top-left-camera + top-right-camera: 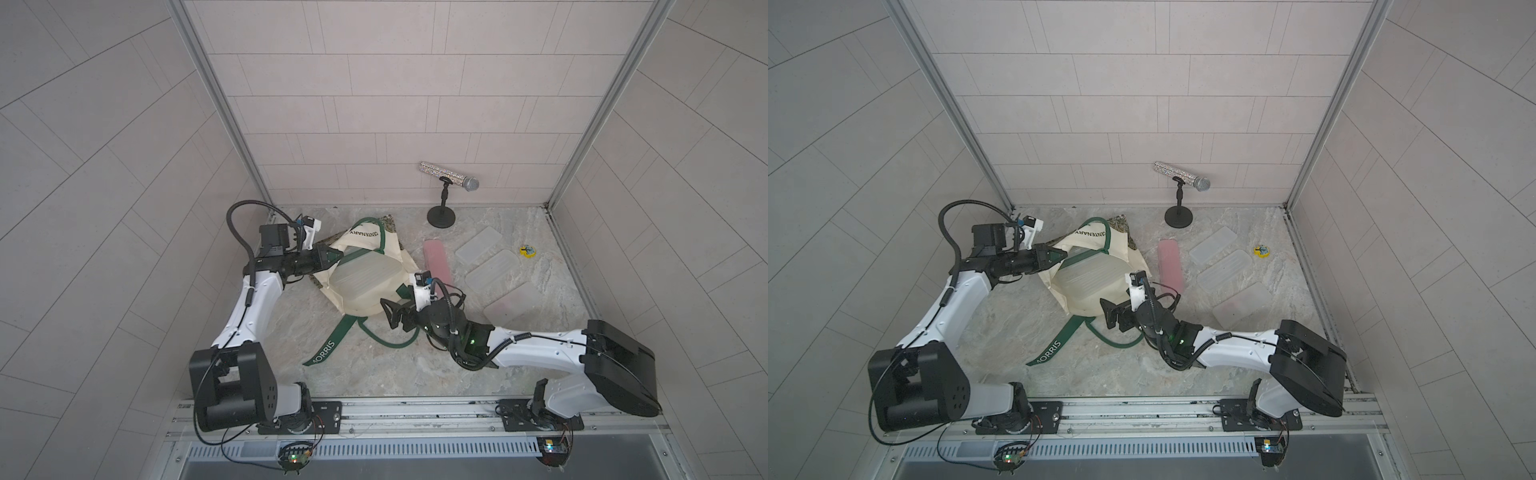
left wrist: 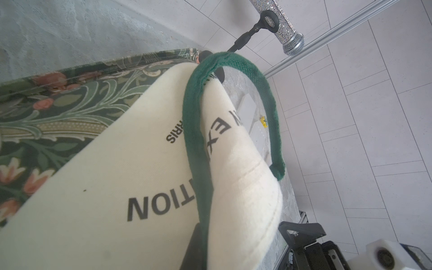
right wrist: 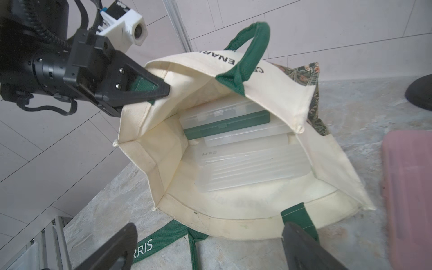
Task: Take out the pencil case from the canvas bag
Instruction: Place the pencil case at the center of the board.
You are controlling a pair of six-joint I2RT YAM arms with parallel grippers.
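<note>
Right wrist and top views show green pencil case (image 3: 226,125) in bag (image 3: 233,217), left pincer (image 3: 161,92) gripping rim, right pincer (image 3: 208,231) wide.

canvas bag (image 3: 275,77): cream, black lettering. handles (image 3: 252,46) dark green; strap (image 1: 326,349) green with white letters. base (image 2: 46,112): dark green leaf pattern with pink-orange flowers. Inside: one solid green pencil case (image 3: 224,125), other cases (image 3: 252,163) frosted clear. table (image 1: 374,374) grey marbled; on it a pink case (image 1: 436,259), frosted translucent lids (image 1: 478,245), small yellow item (image 1: 528,251). microphone (image 1: 449,175) silver glitter, stand (image 1: 441,216) black.
</note>
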